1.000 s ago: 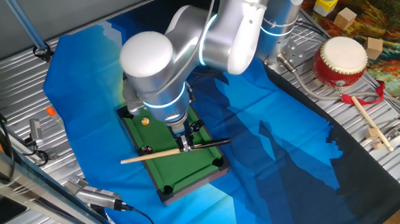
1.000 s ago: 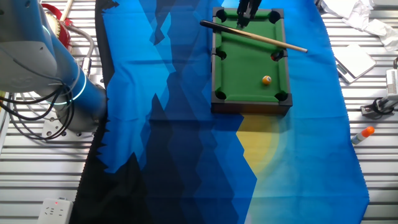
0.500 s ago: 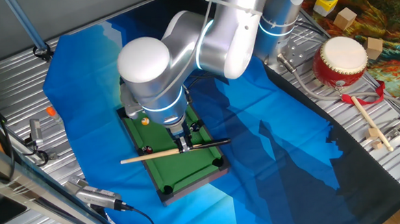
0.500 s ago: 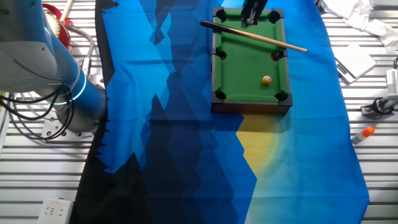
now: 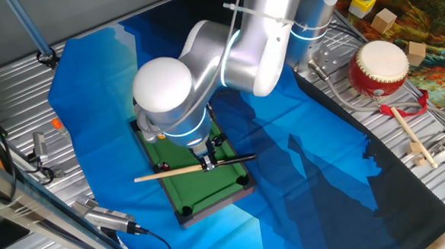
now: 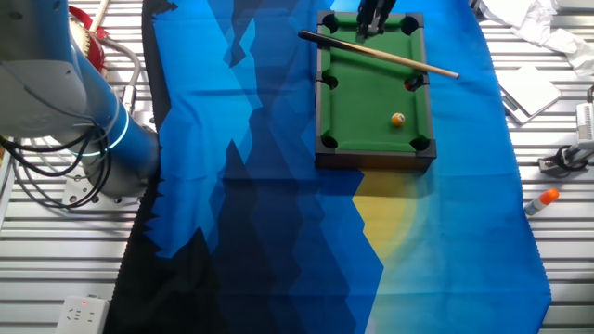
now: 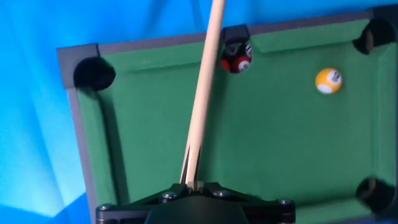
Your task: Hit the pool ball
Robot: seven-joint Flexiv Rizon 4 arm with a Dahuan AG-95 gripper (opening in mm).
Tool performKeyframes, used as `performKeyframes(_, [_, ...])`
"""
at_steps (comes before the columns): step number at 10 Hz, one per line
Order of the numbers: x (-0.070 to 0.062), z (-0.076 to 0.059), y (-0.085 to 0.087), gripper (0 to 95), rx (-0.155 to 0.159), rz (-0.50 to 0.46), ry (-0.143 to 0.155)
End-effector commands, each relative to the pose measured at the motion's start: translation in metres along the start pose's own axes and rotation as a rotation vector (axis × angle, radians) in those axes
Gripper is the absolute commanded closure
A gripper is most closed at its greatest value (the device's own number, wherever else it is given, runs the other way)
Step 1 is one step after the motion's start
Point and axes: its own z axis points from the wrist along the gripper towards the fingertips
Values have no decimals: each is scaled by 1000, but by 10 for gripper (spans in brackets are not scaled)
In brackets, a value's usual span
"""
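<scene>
I am not holding the stick (image 7: 202, 106) in my gripper (image 5: 207, 163). My two fingers are shut above it near its dark end, and the long pale end can point out over the little pool table (image 6: 371, 88) and do the hitting. The stick lies flat and crosses the table from one long side to the other, with both ends sticking out past the edges.

The yellow ball (image 7: 328, 81) sits on the green felt, alone, well away from the stick and off to the side of it. It is not far from a corner hole of the table. My stick is not aimed at it yet; I think I must swing the tip around first.

By the middle side hole of the table, just beside the stick, I see a red ball (image 7: 236, 62) and a dark ball (image 7: 233, 48) tucked close together. I should not bump those.

I count one stick, three balls and six holes on the table.
</scene>
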Motion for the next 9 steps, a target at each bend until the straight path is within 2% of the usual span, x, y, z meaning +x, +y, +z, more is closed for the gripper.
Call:
performKeyframes(1, [-13,-9,-3,950,-33,-6,-7])
performKeyframes(2, [-25,-13,-3,950,-59,-11,-9])
performKeyframes(3, [-32,-15,-2,950,-77,-11,-12])
performKeyframes(4, [-46,-21,-1,950,-91,-12,-13])
performKeyframes(7, [-84,-32,11,950,-95,-9,-21])
performKeyframes(8, [-84,-32,11,950,-95,-9,-21])
performKeyframes(9, [-101,-35,19,950,-95,1,-22])
